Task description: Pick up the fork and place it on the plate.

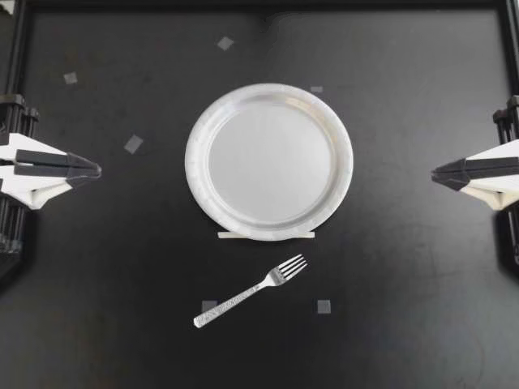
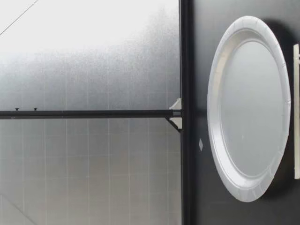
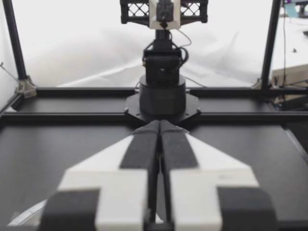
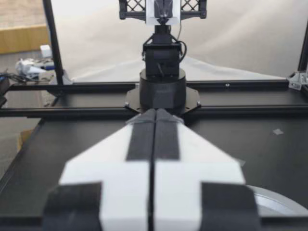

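A silver fork (image 1: 250, 291) lies flat on the black table, just in front of the plate, tines pointing toward the plate's right side. The white paper plate (image 1: 269, 160) rests in the middle of the table and carries nothing; the low view shows its rim (image 2: 213, 119) too. My left gripper (image 1: 96, 169) sits at the table's left edge, shut and holding nothing. My right gripper (image 1: 436, 173) sits at the right edge, likewise shut with nothing in it. Each wrist view shows its own fingers (image 3: 144, 144) (image 4: 166, 134) pressed together, pointing at the opposite arm's base.
A thin white strip (image 1: 266, 235) lies against the plate's near rim. Several small grey tape squares (image 1: 133, 144) dot the table. A black frame (image 1: 16, 49) borders the table on all sides.
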Available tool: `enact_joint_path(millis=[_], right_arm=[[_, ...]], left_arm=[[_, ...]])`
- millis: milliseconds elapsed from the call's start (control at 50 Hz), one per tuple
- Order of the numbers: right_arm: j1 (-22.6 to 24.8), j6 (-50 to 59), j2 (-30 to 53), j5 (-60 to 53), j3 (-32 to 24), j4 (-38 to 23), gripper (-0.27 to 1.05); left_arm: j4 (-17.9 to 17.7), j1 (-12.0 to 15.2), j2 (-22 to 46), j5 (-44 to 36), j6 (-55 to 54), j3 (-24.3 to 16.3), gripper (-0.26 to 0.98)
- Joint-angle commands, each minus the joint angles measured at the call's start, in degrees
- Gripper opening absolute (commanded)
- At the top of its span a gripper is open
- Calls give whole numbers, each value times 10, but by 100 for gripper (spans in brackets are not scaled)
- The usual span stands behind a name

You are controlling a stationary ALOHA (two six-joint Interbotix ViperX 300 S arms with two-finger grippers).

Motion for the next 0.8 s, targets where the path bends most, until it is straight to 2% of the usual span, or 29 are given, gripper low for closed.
enact_joint_path(millis=[0,100,160,200,340,420,500,640,700,780], right_arm=[[-3,-1,1,-2,0,-1,-6],[-3,3,-6,-2,9,-1,-12],[-3,8,-8,-2,12,-1,-12],[-3,11,-7,-2,13,0,-12],[-3,13,-4,-1,12,0,-12],[-4,13,-4,-1,13,0,-12],[-4,14,-8,0,13,0,-12],[-7,13,-9,3,16,0,-12],[-7,13,-10,6,18,0,-12],[-7,13,-11,8,22,0,-12]], left_arm=[[0,5,-11,-4,-2,5,7],[-9,5,-25,14,-7,-1,-6],[-19,5,-26,65,-8,-35,-6],[-19,5,-25,121,-6,-69,-6],[-18,5,33,425,-17,-244,-6],[-20,5,85,518,-44,-317,-6],[-18,5,140,568,-95,-368,-6],[-26,3,207,711,-185,-418,-6],[-38,0,228,769,-218,-421,-5],[-60,-8,242,778,-241,-406,-3]])
